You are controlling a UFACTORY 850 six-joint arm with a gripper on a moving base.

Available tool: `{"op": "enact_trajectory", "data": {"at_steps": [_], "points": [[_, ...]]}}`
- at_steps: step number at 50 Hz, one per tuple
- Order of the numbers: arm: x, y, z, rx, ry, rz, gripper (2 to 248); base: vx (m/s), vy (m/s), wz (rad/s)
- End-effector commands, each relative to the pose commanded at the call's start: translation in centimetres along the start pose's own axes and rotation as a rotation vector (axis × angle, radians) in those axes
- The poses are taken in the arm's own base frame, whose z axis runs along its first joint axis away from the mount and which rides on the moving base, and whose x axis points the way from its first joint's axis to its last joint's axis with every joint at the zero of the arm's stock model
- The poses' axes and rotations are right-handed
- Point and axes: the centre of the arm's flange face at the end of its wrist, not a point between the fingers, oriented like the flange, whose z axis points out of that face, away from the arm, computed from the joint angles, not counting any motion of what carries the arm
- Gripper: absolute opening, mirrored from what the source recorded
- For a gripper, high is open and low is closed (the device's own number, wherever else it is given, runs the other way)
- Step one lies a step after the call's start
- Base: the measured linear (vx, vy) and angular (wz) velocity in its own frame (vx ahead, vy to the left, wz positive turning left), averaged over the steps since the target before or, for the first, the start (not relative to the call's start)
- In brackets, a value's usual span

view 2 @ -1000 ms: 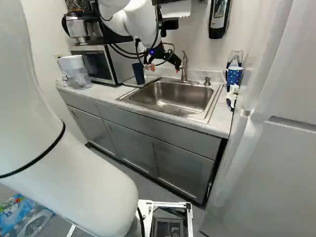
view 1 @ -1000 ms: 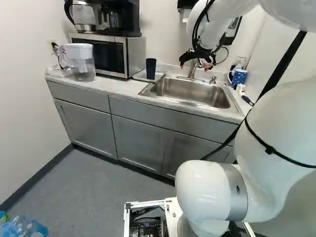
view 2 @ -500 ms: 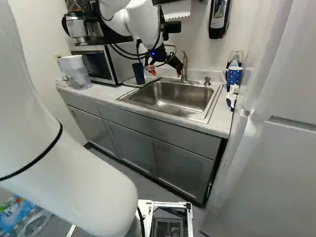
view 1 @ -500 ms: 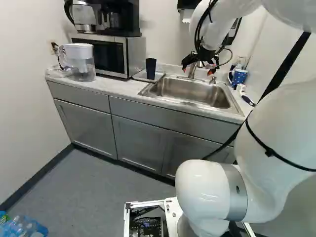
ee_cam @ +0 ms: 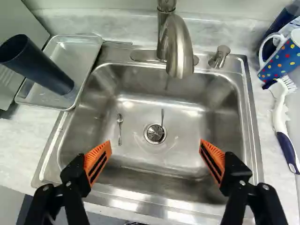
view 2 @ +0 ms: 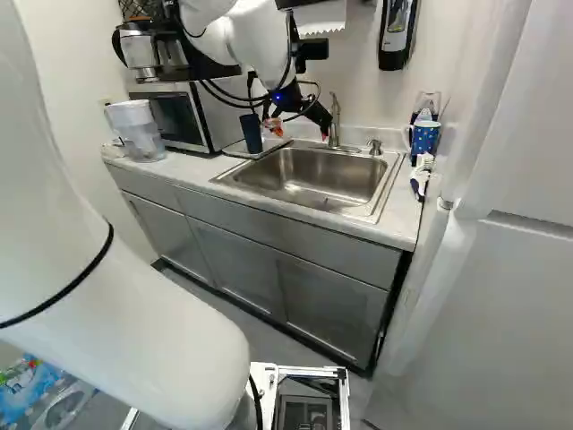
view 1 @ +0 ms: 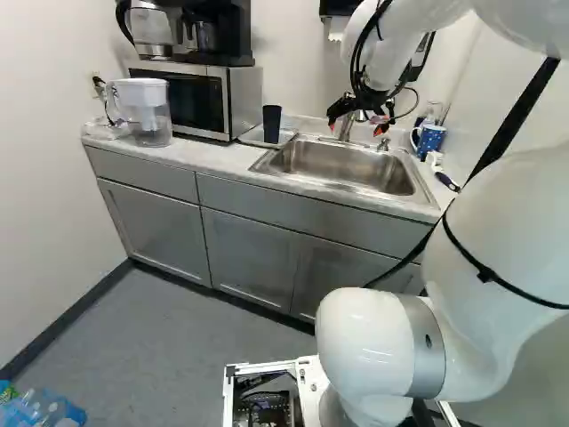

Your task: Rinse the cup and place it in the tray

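My gripper [view 1: 357,128] hangs above the sink near the faucet in the left base view. In the wrist view the gripper [ee_cam: 155,144] is wide open, its orange pads apart with only the sink below between them. A dark blue cup [ee_cam: 38,65] stands upright in a shallow metal tray [ee_cam: 86,45] on the counter, beside the sink and the microwave. The steel sink [ee_cam: 187,117] holds two small spoons, one [ee_cam: 119,129] lying on its floor and the other [ee_cam: 162,117] reaching into the drain. The curved faucet [ee_cam: 179,49] points over the basin.
At the sink's other side are a dotted blue mug [ee_cam: 280,60] and a white-and-blue brush [ee_cam: 281,122]. A microwave [view 1: 191,96] with a coffee maker on top and a water pitcher [view 1: 147,111] stand beyond the tray. A soap dispenser [view 2: 397,34] hangs on the wall.
Over the last second my open gripper has shifted a little to the right in the base views, then almost stopped. The base, cup and tray have not moved.
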Motion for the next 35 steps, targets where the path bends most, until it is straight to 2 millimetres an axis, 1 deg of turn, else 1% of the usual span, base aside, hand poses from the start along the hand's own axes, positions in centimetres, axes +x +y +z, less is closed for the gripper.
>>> {"op": "enact_trajectory", "data": {"at_steps": [26,35], "points": [[0.00,0.00,0.00,0.000,0.000,0.000,247,0.000,0.000,0.000],[0.00,0.00,0.00,0.000,0.000,0.000,247,-0.059,0.008,-0.007]]}}
